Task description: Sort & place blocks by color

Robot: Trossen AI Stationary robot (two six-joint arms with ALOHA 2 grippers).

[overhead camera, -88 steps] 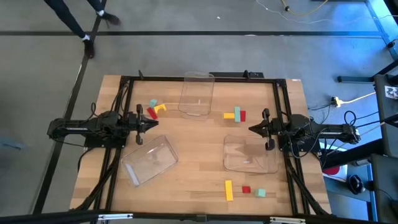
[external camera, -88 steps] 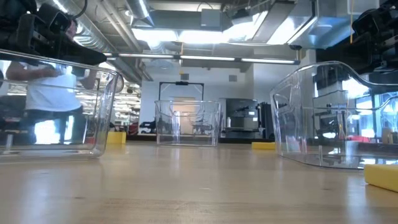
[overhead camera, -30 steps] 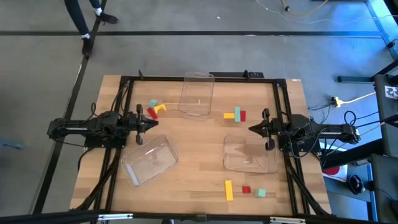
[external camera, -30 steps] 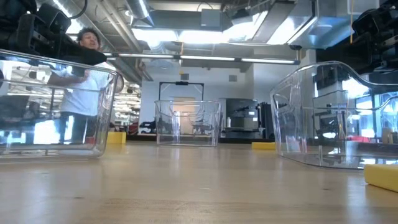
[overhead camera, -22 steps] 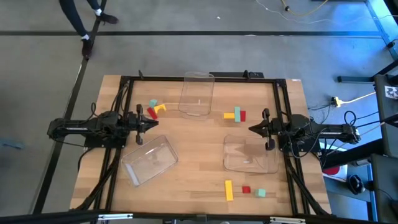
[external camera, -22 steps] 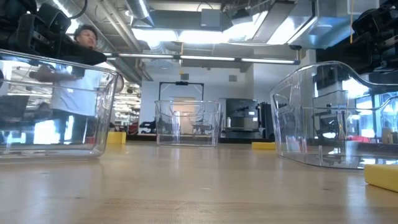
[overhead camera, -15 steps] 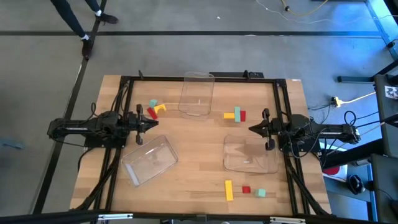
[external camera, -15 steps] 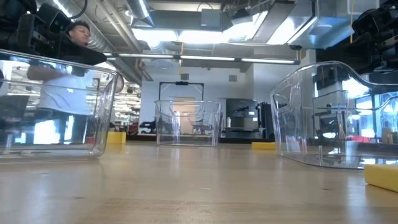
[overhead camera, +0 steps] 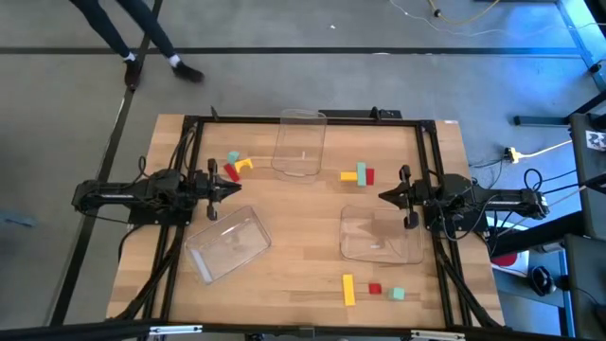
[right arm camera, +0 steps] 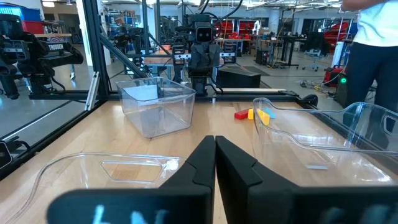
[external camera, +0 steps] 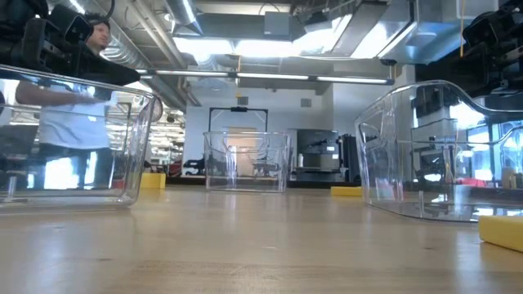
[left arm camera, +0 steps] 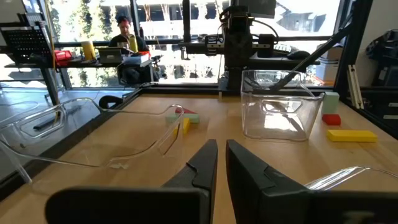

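Observation:
Nine small blocks lie flat on the wooden table in three groups. Mint (overhead camera: 233,157), red (overhead camera: 230,171) and yellow (overhead camera: 245,165) blocks sit far left. Yellow (overhead camera: 349,175), mint (overhead camera: 361,171) and red (overhead camera: 369,176) blocks sit right of the far tray. A yellow bar (overhead camera: 348,289), a red block (overhead camera: 375,289) and a mint block (overhead camera: 398,295) lie near the near edge. My left gripper (overhead camera: 232,189) (left arm camera: 221,163) hovers shut at the left side. My right gripper (overhead camera: 383,196) (right arm camera: 215,163) hovers shut at the right side. Neither touches anything.
Three clear plastic trays stand on the table: one at the far middle (overhead camera: 300,142), one near left (overhead camera: 228,242), and one on the right (overhead camera: 381,234) just below my right gripper. Bare wood lies between the two grippers. A person (overhead camera: 142,33) walks beyond the far-left corner.
Both arms and all blocks have kept still. The person beyond the table's far-left corner has stepped along the floor.

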